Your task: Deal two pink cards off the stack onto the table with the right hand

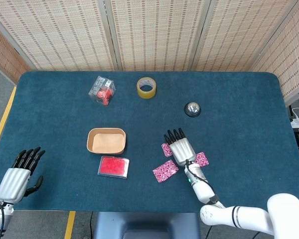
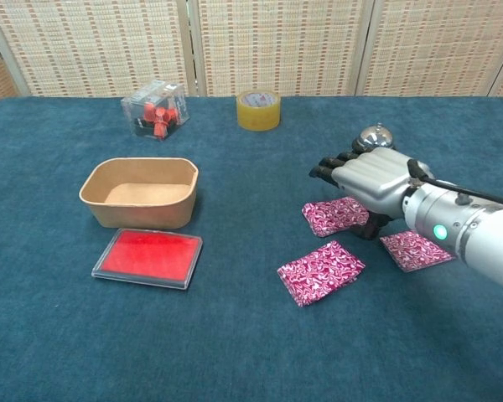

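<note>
Right hand (image 2: pixel 370 177) palm down over the table (image 1: pixel 249 124), fingers stretched out and raised, pointing far-left. A pink card (image 2: pixel 335 215) lies under and just left of it; in the chest view the thumb side seems to sit at the card's right edge, but whether it touches or pinches the card cannot be told. Head view shows only a corner of that card (image 1: pixel 166 150) poking out left of the hand (image 1: pixel 181 148).

Second pink card (image 2: pixel 320 271) flat on the cloth, nearer and left of the hand, apart from it. Third pink piece, the stack (image 2: pixel 415 249), lies right of the hand beneath the forearm.

Left hand (image 1: pixel 17 175) at the near-left table edge, fingers spread, holding nothing.

Also on the table: brown tray (image 2: pixel 139 193), red lidded box (image 2: pixel 147 257) just in front of it, tape roll (image 2: pixel 258 110), bell (image 2: pixel 375 138), clear box of red parts (image 2: pixel 156 108).
</note>
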`<state>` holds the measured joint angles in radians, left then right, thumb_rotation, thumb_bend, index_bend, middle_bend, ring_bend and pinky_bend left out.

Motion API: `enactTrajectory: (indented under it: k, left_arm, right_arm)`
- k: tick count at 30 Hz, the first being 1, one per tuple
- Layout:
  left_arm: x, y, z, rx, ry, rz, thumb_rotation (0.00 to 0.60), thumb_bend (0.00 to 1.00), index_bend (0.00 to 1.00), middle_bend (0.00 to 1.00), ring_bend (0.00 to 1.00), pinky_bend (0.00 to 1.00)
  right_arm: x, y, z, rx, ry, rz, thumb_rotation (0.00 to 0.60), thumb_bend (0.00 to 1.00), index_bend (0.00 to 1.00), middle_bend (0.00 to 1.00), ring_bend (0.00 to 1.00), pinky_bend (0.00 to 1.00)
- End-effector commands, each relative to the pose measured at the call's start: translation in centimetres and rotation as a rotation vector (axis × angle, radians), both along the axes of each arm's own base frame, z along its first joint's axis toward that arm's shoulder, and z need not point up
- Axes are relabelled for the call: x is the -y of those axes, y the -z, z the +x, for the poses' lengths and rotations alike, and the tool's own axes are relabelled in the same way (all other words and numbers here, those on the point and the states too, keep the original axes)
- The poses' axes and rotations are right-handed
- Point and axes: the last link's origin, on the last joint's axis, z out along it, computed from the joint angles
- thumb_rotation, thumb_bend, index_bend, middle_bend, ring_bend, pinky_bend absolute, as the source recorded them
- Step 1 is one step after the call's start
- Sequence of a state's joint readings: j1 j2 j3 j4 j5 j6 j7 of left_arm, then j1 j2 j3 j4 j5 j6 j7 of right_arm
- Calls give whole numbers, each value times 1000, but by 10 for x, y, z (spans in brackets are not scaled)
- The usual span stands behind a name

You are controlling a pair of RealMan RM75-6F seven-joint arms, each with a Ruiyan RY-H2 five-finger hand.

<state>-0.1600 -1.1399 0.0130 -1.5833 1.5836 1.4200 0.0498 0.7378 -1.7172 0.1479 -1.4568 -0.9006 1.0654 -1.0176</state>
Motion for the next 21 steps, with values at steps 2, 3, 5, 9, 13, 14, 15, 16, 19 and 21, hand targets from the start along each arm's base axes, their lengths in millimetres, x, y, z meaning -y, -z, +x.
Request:
enactTrajectory:
  k: [2,3,5,9,13,14,15,16,19,21]
  left_arm:
    - [2,-2,0,-1,8,9,600,458,0,0,0,53]
    - [3,-3,0,0,10,14,600,459,0,0,0,53]
    - [4,-5,1,7,19,29,600,458,0,0,0,52]
    - [4,-8,3,25,70,76,600,459,0,0,0,27]
    - [3,-5,5,38,126,105,600,458,0,0,0,6]
    - [3,-4,5,37,129,105,600,458,0,0,0,6]
    - [3,-3,5,31,129,105,600,458,0,0,0,6]
    - [3,-2,5,26,127,104,600,459,0,0,0,6]
    - [4,0,5,10,104,89,600,459,0,0,0,6]
    - [5,1,5,4,84,74,600,459,0,0,0,7]
  right_arm:
    - [-17,-25,-7,25,-29,13,600,300,0,0,0,0]
    - [-24,-33,-9,50,-43,18,600,300,0,0,0,0]
    - [-50,-61,-18,112,-76,7,600,300,0,0,0,0]
    - [-111,-117,-61,240,-85,-78,600,300,0,0,0,0]
    - [-167,-155,-120,284,-18,-196,600,300,0,0,0,0]
    - [-175,-159,-129,288,-9,-217,600,300,0,0,0,0]
    - [-183,-163,-139,295,3,-238,600,300,0,0,0,0]
    - [-187,-164,-145,304,16,-249,600,300,0,0,0,0]
    - [-190,-171,-150,301,2,-223,600,300,0,0,0,0]
    - [-188,-176,-150,323,-7,-258,600,300,0,0,0,0]
